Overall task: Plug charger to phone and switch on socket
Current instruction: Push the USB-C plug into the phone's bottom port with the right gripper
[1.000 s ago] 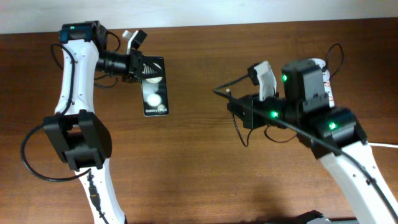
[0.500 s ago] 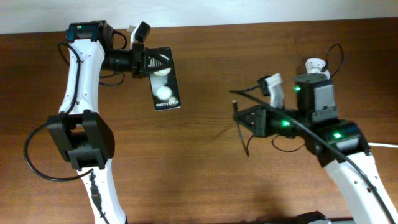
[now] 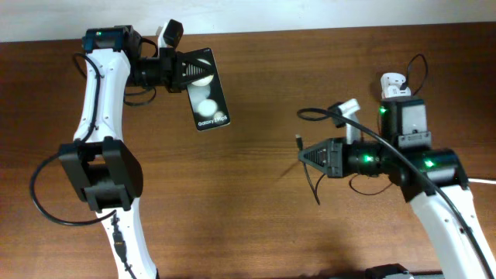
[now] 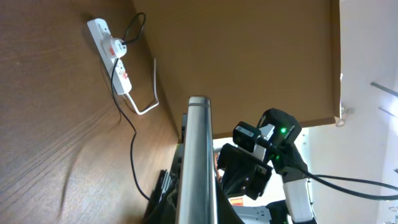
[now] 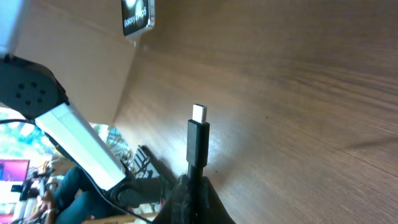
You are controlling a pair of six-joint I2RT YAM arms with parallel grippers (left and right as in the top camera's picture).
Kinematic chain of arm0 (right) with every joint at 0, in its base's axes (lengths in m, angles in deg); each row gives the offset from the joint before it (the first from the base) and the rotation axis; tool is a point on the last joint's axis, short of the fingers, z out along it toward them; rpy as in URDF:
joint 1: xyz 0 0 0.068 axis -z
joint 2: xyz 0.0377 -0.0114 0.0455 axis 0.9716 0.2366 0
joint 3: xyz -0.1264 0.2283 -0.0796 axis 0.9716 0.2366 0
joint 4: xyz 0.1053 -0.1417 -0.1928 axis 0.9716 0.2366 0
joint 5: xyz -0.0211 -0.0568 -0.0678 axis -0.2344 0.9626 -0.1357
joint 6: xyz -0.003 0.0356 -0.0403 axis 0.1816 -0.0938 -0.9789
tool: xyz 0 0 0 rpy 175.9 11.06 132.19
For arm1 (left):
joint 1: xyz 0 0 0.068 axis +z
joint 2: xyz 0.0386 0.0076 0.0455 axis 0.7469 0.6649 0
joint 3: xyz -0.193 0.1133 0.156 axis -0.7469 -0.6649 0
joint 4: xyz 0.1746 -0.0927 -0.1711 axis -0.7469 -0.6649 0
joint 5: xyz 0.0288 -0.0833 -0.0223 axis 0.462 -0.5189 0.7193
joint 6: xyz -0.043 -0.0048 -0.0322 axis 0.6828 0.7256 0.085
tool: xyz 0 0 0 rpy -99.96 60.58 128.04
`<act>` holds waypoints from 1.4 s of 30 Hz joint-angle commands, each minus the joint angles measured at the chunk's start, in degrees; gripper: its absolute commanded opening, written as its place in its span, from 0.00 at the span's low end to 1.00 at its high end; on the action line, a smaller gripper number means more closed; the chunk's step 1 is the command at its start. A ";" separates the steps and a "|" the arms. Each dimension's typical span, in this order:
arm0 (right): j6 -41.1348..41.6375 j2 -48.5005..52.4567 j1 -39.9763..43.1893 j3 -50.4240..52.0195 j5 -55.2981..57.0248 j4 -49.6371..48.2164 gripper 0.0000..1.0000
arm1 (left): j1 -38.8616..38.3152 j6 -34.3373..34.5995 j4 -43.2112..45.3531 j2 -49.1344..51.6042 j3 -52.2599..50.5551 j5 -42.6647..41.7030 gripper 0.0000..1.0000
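My left gripper (image 3: 186,71) is shut on the top end of the black phone (image 3: 208,99) and holds it off the table, its bottom end towards the right arm. The left wrist view shows the phone edge-on (image 4: 198,155). My right gripper (image 3: 308,155) is shut on the charger's small plug tip (image 3: 299,142), which points to the far side of the table, past the phone; the two are apart. The tip (image 5: 198,132) stands up from the jaws in the right wrist view, with the phone (image 5: 137,15) far off. The white socket (image 4: 115,59) lies on the table with the adapter plugged in.
The charger's thin black cable (image 3: 314,182) hangs in a loop under the right gripper. The socket's thick white cord (image 4: 148,99) curls beside it. In the overhead view the right arm (image 3: 411,163) covers most of the socket. Brown wooden table (image 3: 256,225).
My left gripper has lifted the phone and swung its bottom end rightwards. My right gripper has pulled back to the right and down a little with the plug tip, still pointing to the far side of the table.
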 commanded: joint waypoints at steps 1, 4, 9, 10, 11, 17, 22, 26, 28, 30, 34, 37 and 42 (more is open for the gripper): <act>-1.03 2.40 -3.67 0.42 -3.45 -2.84 0.04 | 0.22 -0.28 -0.26 -1.77 0.59 -3.32 0.00; 1.36 4.39 -6.80 0.42 -3.69 -6.23 0.04 | 0.22 -0.28 -0.26 -1.77 0.59 -3.32 0.00; 7.13 6.34 -10.47 0.48 -3.43 -16.02 0.04 | 0.24 1.22 -0.11 -1.77 0.59 -3.32 0.00; 8.35 7.41 -12.11 0.48 -3.41 -18.80 0.04 | 0.28 1.53 -0.02 -1.77 0.59 -3.32 0.00; 8.96 8.09 -13.09 0.48 -3.21 -20.17 0.04 | 0.28 2.40 0.22 -1.77 0.59 -3.32 0.00; 14.60 11.85 -20.39 0.48 1.25 -27.06 0.04 | 0.28 2.73 0.44 -1.77 0.59 -3.32 0.00; 19.15 12.15 -22.93 0.48 5.68 -30.10 0.04 | 0.28 2.73 0.39 -1.77 0.59 -3.32 0.00; 20.76 12.15 -23.71 0.48 7.26 -31.69 0.04 | -0.09 2.73 0.17 -1.77 0.59 -3.32 0.00; 23.30 12.15 -23.71 0.70 8.55 -30.97 0.04 | -0.09 2.75 0.15 -1.77 0.59 -3.32 0.00; 23.45 12.22 -23.71 0.90 9.05 -30.99 0.04 | -0.09 3.39 0.17 -1.77 0.59 -3.32 0.00; 24.52 12.22 -23.71 0.90 9.09 -31.95 0.04 | -0.11 5.05 0.46 -1.77 0.59 -3.32 0.00; 24.79 12.44 -24.46 0.90 9.09 -33.57 0.04 | -0.11 5.35 0.39 -1.77 0.59 -3.32 0.00; 26.93 13.99 -26.69 0.90 10.14 -36.09 0.04 | -0.11 5.33 0.42 -1.77 0.59 -3.32 0.00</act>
